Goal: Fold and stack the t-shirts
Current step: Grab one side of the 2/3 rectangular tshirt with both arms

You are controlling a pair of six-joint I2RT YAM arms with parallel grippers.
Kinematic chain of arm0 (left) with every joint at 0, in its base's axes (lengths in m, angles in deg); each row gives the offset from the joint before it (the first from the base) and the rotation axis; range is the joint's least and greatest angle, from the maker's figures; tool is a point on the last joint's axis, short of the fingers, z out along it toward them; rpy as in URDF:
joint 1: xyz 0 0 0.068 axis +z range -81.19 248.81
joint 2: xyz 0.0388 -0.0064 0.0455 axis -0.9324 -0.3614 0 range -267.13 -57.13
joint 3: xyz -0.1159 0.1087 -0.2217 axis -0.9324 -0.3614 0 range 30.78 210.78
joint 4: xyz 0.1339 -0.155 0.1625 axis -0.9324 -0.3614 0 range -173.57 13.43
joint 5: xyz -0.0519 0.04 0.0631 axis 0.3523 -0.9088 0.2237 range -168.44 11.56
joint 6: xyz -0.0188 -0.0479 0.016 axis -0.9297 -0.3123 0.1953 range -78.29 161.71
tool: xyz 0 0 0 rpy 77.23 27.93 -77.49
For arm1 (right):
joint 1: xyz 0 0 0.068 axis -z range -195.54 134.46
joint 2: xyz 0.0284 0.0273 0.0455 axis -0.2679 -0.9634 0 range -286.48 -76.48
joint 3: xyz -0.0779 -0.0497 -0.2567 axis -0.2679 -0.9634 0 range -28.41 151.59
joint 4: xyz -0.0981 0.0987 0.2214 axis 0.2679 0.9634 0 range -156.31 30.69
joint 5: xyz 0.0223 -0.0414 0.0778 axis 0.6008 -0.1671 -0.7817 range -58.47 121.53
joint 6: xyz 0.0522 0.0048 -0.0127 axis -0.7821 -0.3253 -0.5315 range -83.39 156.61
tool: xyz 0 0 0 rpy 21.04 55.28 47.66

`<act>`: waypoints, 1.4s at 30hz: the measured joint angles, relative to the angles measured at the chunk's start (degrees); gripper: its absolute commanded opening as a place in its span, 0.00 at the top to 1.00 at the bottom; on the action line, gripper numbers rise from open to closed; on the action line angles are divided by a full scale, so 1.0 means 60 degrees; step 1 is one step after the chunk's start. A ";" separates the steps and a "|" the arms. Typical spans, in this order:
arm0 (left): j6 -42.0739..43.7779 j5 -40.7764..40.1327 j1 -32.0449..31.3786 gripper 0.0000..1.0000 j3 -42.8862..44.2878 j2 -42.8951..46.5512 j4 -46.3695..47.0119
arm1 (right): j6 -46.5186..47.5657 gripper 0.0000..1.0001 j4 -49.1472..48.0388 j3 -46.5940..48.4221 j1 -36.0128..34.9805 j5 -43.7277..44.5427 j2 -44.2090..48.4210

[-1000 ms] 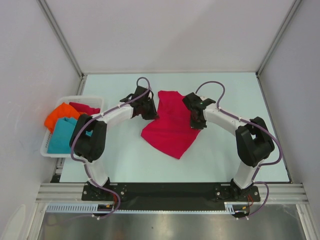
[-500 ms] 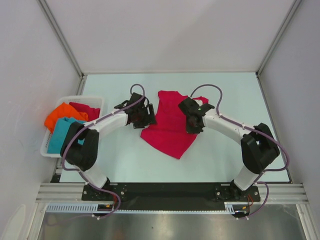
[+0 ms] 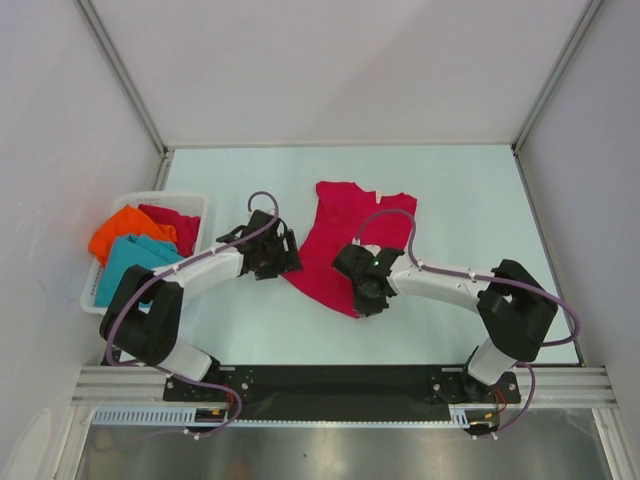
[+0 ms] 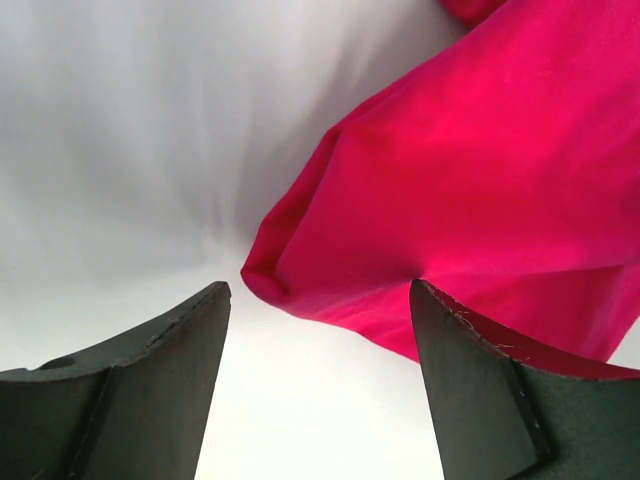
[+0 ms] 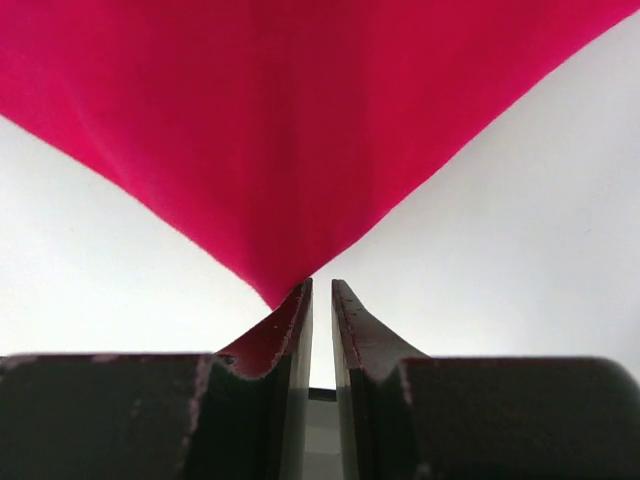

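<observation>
The right fingers (image 5: pixel 290 335) pinched only a corner tip of the red t-shirt (image 3: pixel 345 235), seemingly thinly; a tug could slip it free, with the left fingers (image 4: pixel 170 350) spread and empty.

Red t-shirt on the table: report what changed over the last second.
The left gripper let go of the red t-shirt, opened and drew back toward the near left. The right gripper, shut and empty, moved over the t-shirt toward the near edge. The basket and its shirts stayed put.
</observation>
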 measured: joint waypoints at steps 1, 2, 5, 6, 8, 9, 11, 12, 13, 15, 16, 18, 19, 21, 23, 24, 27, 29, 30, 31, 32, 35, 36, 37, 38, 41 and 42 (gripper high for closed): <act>0.0000 -0.0036 0.0000 0.22 -0.0033 0.0000 0.0047 | -0.0036 0.81 -0.0015 0.0000 -0.0036 -0.0018 0.0000; 0.0004 -0.0069 0.0000 0.22 -0.0044 -0.0007 0.0080 | -0.0087 0.81 -0.0015 0.0007 -0.0073 -0.0018 -0.0004; 0.0015 -0.0131 0.0000 0.22 -0.0040 -0.0047 0.0288 | -0.0175 0.81 0.0044 0.0091 -0.0127 -0.0004 -0.0004; 0.0015 -0.0146 0.0000 0.22 -0.0040 -0.0058 0.0317 | -0.0193 0.82 0.0095 0.0157 -0.0131 0.0007 -0.0004; 0.0018 -0.0171 0.0000 0.22 -0.0040 -0.0091 0.0361 | -0.0211 0.81 0.0200 0.0324 -0.0149 0.0058 -0.0004; 0.0018 -0.0186 0.0000 0.22 -0.0036 -0.0095 0.0364 | -0.0222 0.81 0.0259 0.0419 -0.0153 0.0095 -0.0004; 0.0040 -0.0197 0.0000 0.22 -0.0015 -0.0095 0.0372 | -0.0229 0.81 0.0353 0.0586 -0.0189 0.0178 -0.0004; 0.0051 -0.0200 0.0000 0.22 0.0004 -0.0095 0.0386 | -0.0233 0.81 0.0390 0.0648 -0.0208 0.0197 -0.0004; 0.0062 -0.0204 0.0000 0.22 0.0029 -0.0095 0.0386 | -0.0237 0.81 0.0423 0.0710 -0.0233 0.0226 -0.0004; 0.0084 -0.0211 0.0000 0.23 0.0069 -0.0098 0.0437 | -0.0240 0.81 0.0477 0.0780 -0.0277 0.0251 -0.0004; 0.0084 -0.0211 0.0000 0.23 0.0076 -0.0102 0.0452 | -0.0244 0.81 0.0499 0.0794 -0.0291 0.0259 -0.0004; 0.0080 -0.0204 0.0000 0.23 0.0076 -0.0109 0.0484 | -0.0273 0.81 0.0561 0.0809 -0.0324 0.0270 0.0000; 0.0084 -0.0200 0.0000 0.23 0.0076 -0.0109 0.0495 | -0.0306 0.81 0.0594 0.0812 -0.0339 0.0270 0.0000; 0.0080 -0.0193 0.0000 0.23 0.0076 -0.0109 0.0525 | -0.0350 0.81 0.0663 0.0812 -0.0364 0.0270 0.0000; 0.0084 -0.0186 0.0000 0.23 0.0076 -0.0109 0.0561 | -0.0390 0.81 0.0710 0.0812 -0.0382 0.0273 0.0000; 0.0080 -0.0189 0.0000 0.23 0.0076 -0.0109 0.0586 | -0.0404 0.81 0.0736 0.0820 -0.0393 0.0273 0.0000; 0.0084 -0.0182 0.0000 0.23 0.0076 -0.0109 0.0678 | -0.0419 0.81 0.0816 0.0860 -0.0444 0.0277 0.0015; 0.0080 -0.0182 0.0000 0.23 0.0076 -0.0124 0.0721 | -0.0444 0.81 0.0863 0.0874 -0.0481 0.0277 0.0051; 0.0080 -0.0178 0.0000 0.24 0.0076 -0.0138 0.0739 | -0.0448 0.81 0.0885 0.0878 -0.0492 0.0280 0.0066; 0.0080 -0.0149 0.0000 0.23 0.0076 -0.0171 0.0750 | -0.0448 0.81 0.0900 0.0889 -0.0503 0.0284 0.0076; 0.0080 -0.0124 0.0000 0.24 0.0076 -0.0208 0.0758 | -0.0452 0.81 0.0900 0.0896 -0.0506 0.0299 0.0080; 0.0080 -0.0102 0.0000 0.24 0.0076 -0.0284 0.0790 | -0.0448 0.81 0.0892 0.0900 -0.0506 0.0335 0.0073; 0.0080 -0.0098 0.0000 0.24 0.0076 -0.0299 0.0798 | -0.0448 0.81 0.0871 0.0900 -0.0506 0.0346 0.0058; 0.0080 -0.0095 0.0000 0.24 0.0076 -0.0313 0.0801 | -0.0444 0.81 0.0849 0.0903 -0.0506 0.0350 0.0015; 0.0080 -0.0091 0.0000 0.24 0.0076 -0.0321 0.0816 | -0.0441 0.81 0.0805 0.0907 -0.0506 0.0350 -0.0047; 0.0080 -0.0076 0.0000 0.25 0.0076 -0.0353 0.0856 | -0.0397 0.81 0.0641 0.0951 -0.0506 0.0350 -0.0415; 0.0080 -0.0076 0.0000 0.25 0.0076 -0.0353 0.0860 | -0.0397 0.81 0.0579 0.0969 -0.0506 0.0346 -0.0557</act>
